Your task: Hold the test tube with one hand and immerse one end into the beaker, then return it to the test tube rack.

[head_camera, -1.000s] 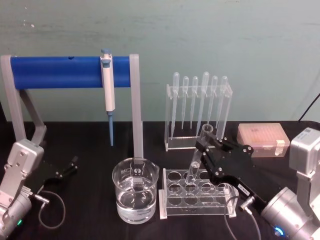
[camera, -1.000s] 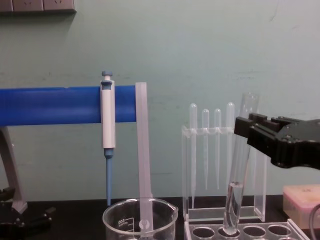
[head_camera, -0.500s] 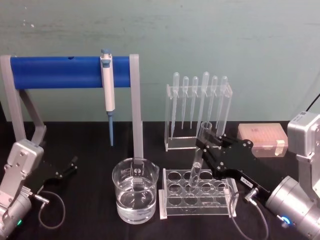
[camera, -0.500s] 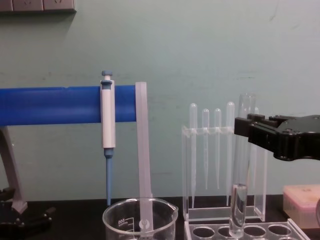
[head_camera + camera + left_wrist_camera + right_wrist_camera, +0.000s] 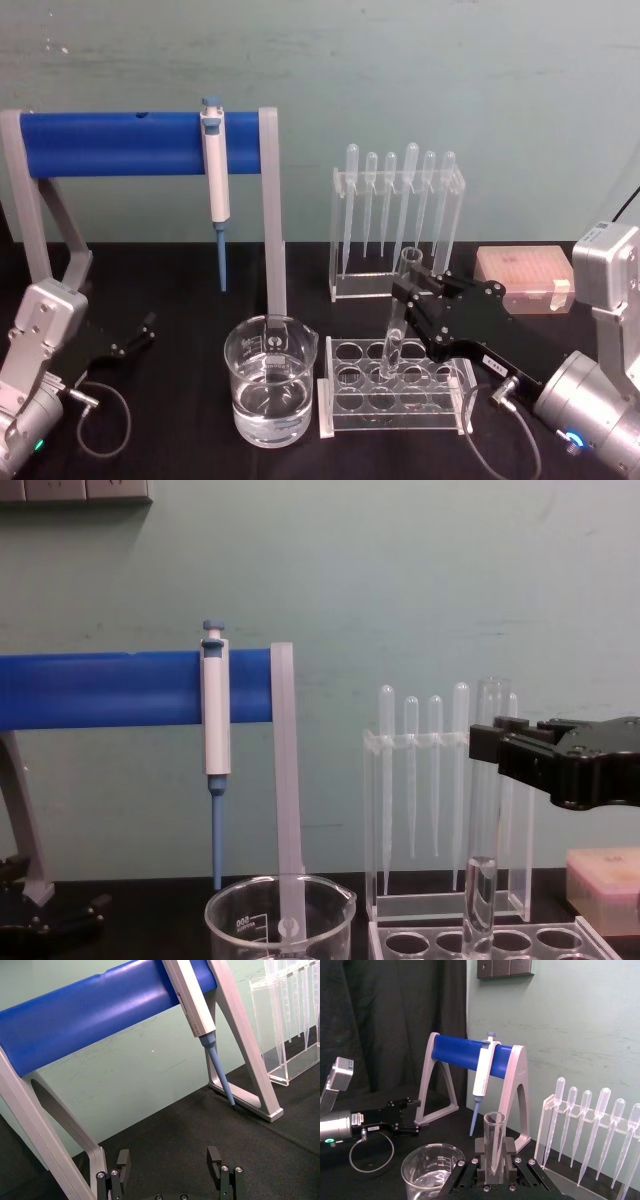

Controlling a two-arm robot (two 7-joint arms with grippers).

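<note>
**As tube goes upright into rack, return step almost done**

Since the right end effector (image 5: 405,290) has come lower over the last sec, fingers closed on the glass just under the rim, the test tube (image 5: 396,318) it grips has gone from tilted to near-vertical. The tube's base, which was hovering at the holes, now is at the middle-row holes of the test tube rack (image 5: 400,422), near the desk's front edge, right of centre. Whether it's seated on the rack floor, can't tell.

Just beside the rack's left end stands the beaker (image 5: 270,385), part-filled, apart from the tube.

Judgement: dip looks done, return nearly complete. Next = lower fully, let go, back off w/o tipping the tube.

By the desk's left edge the left end effector (image 5: 133,337) lies parked, fingers apart, nothing held.
</note>
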